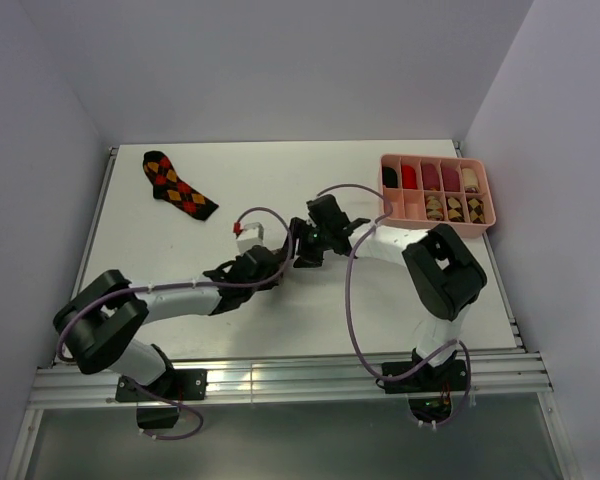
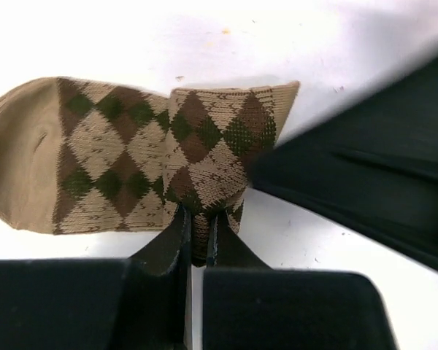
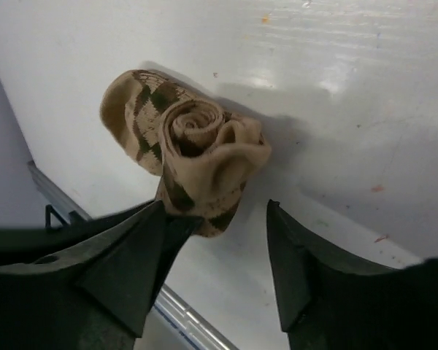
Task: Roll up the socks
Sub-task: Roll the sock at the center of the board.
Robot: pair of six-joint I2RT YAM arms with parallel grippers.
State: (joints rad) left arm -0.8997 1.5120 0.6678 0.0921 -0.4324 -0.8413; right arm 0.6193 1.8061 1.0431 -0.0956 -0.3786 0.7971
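Observation:
A tan-brown-cream argyle sock (image 2: 117, 157) lies flat at its toe end and is rolled up at its other end (image 3: 201, 149). My left gripper (image 2: 198, 232) is shut on the lower edge of the rolled part. My right gripper (image 3: 215, 208) is open, its jaws wide apart just in front of the roll, whose lower edge touches the left finger (image 3: 131, 248). In the top view both grippers, the left (image 1: 283, 262) and the right (image 1: 308, 245), meet at mid-table and hide this sock. A black-red-orange argyle sock (image 1: 178, 185) lies flat at the far left.
A pink divided tray (image 1: 485, 190) stands at the far right, with plain rolled socks in its back row and argyle rolls (image 1: 454, 208) in its front row. The right gripper's black finger (image 2: 365, 175) crosses the left wrist view.

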